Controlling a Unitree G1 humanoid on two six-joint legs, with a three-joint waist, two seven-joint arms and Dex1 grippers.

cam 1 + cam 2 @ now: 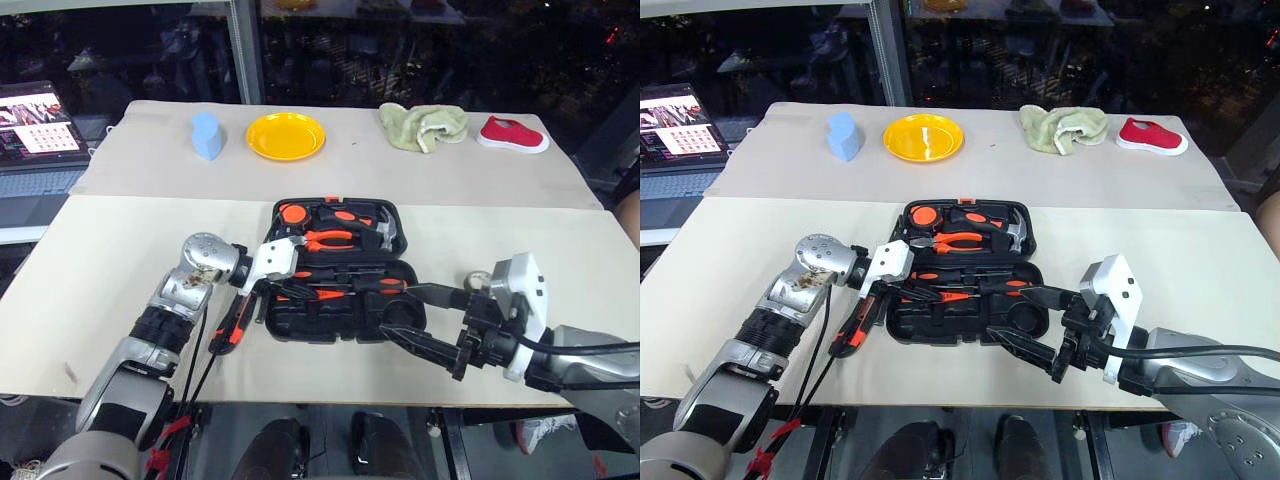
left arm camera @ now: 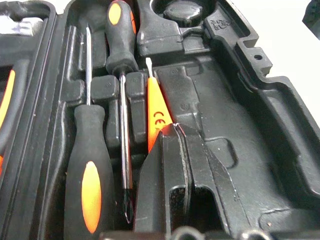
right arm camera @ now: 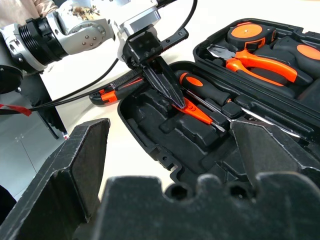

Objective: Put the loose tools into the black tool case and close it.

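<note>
The black tool case (image 1: 330, 325) lies open in the middle of the table. Two orange-and-black screwdrivers (image 2: 90, 170) (image 2: 120, 35) lie in slots of its near half. My left gripper (image 3: 175, 100) reaches in from the left, shut on nothing, its fingertips at the handle end of the slim red tester screwdriver (image 3: 200, 115), which rests slanted over its slot. The orange-black utility knife (image 1: 232, 325) lies on the table just left of the case. My right gripper (image 1: 398, 311) hangs open over the case's right end, empty. A small grey roll (image 1: 478, 280) peeks out behind it.
Orange pliers (image 1: 328, 238), a hammer (image 1: 385, 232) and a tape measure (image 1: 293, 212) fill the case's far half. On the back table are a blue object (image 1: 206, 136), a yellow plate (image 1: 286, 135), a green cloth (image 1: 423, 125) and a red shoe (image 1: 512, 134). A laptop (image 1: 38, 130) stands far left.
</note>
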